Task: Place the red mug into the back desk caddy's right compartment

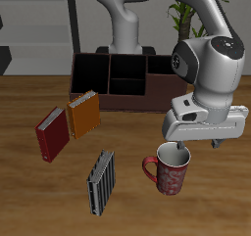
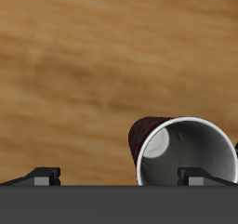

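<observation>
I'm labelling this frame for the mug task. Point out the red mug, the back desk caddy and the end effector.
red mug (image 1: 171, 174): exterior view, on its speckled outer wall.
back desk caddy (image 1: 84, 74): exterior view, on its end wall.
end effector (image 1: 176, 148): exterior view, between the fingertips, just above the mug's rim.

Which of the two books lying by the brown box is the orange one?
The orange book is the one lying nearer the dark brown desk caddy. The red book beside it lies closer to the table's front edge and is darker.

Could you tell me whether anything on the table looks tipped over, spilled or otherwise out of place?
Nothing stands out. The red mug stands upright with nothing spilled, below the gripper. The back desk caddy sits square, and three books lie flat.
</observation>
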